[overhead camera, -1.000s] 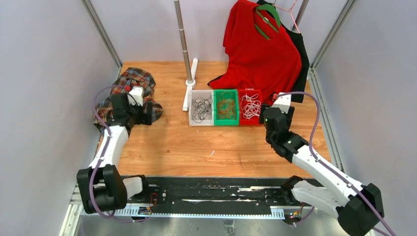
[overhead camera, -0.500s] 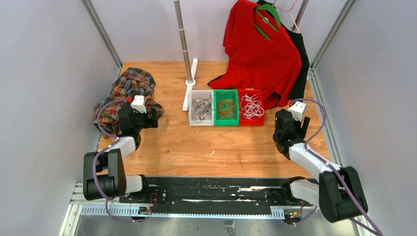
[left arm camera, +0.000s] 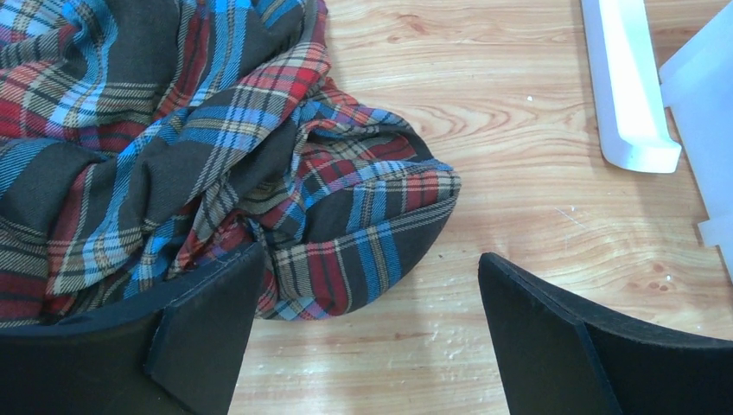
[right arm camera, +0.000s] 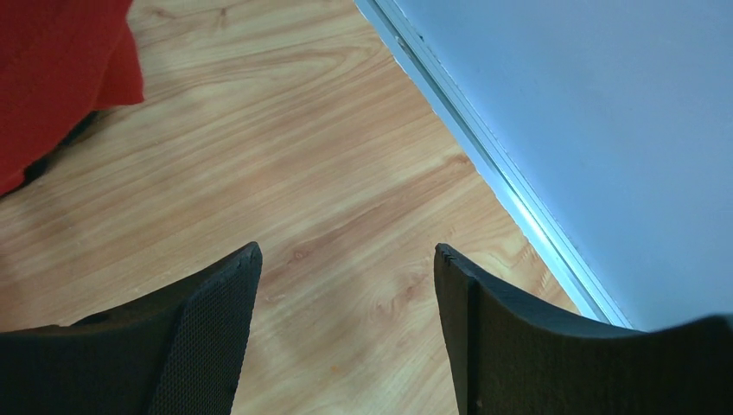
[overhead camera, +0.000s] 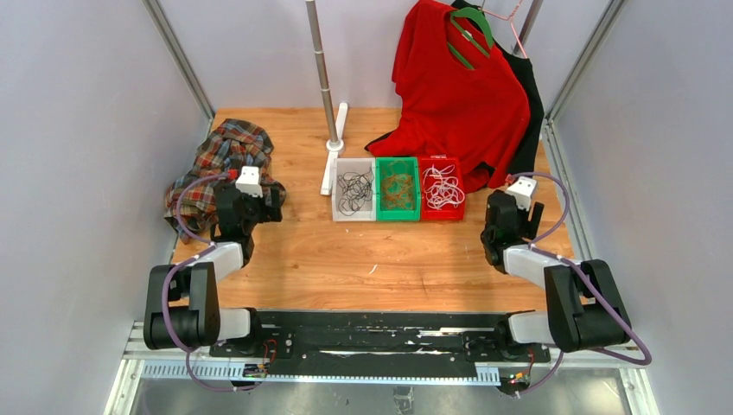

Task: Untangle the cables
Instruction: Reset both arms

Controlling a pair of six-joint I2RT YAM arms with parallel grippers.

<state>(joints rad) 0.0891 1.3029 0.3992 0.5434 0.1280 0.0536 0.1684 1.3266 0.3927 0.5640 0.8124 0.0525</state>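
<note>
A: Nearest?
B: Left fingers (left arm camera: 207, 337) spread wide, holding nothing, low over the table (left arm camera: 536, 199), one beside the plaid shirt (left arm camera: 173, 147). Right fingers (right arm camera: 199, 337) less widely spread, empty, over bare wood by the side rail (right arm camera: 484, 164).
A: Why so?
B: Judged a rest pose, clear of the work.
A: Cables?
B: Mid-table, well apart from both: black cables (overhead camera: 353, 192) in the white bin (overhead camera: 353, 217), orange-brown cables (overhead camera: 398, 190) in the green bin (overhead camera: 398, 217), white cables (overhead camera: 442, 188) in the red bin (overhead camera: 441, 216), seemingly sorted already.
A: Obstacles?
B: Pole stand (overhead camera: 325, 78) beside the white bin; red shirt (overhead camera: 458, 95) hem just beside the red bin.
</note>
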